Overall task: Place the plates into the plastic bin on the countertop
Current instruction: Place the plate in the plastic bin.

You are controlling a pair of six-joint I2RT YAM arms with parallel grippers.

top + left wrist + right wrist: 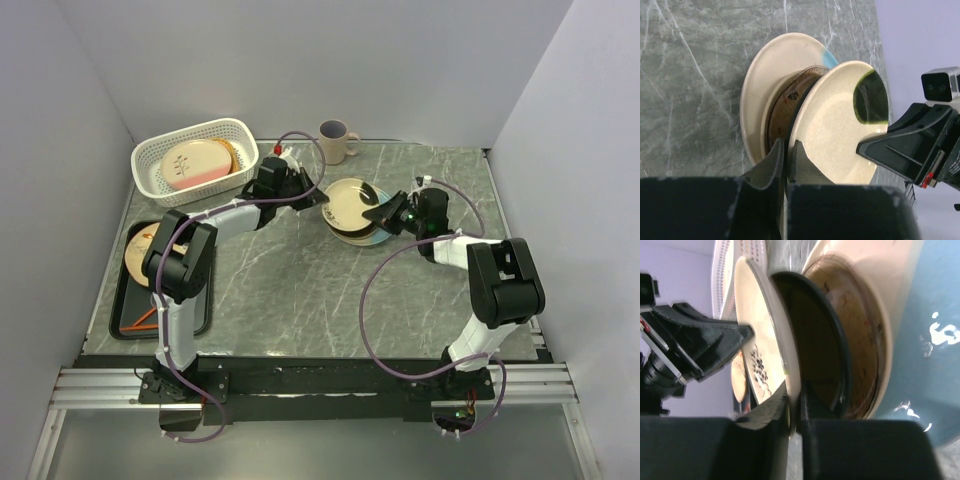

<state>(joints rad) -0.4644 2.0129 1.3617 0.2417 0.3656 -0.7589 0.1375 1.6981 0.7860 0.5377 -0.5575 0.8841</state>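
A stack of plates (350, 228) sits mid-countertop (290, 290). The top plate (348, 200) is cream with a dark green patch and is tilted up off the stack. My left gripper (318, 200) is shut on its left rim and my right gripper (384, 214) is shut on its right rim. The left wrist view shows this plate (835, 130) in my left gripper (788, 155), above a dark-rimmed brown plate (785, 102) and a wide cream plate (765, 70). The right wrist view shows its rim (785, 340) in my right gripper (796, 407). The white bin (150, 160) at back left holds a half-pink plate (193, 163).
A beige mug (335, 140) stands at the back, just behind the stack. A flat black tray (125, 300) lies at the left edge with a tan dish and orange sticks, partly hidden by the left arm. White walls close in at the left, back and right.
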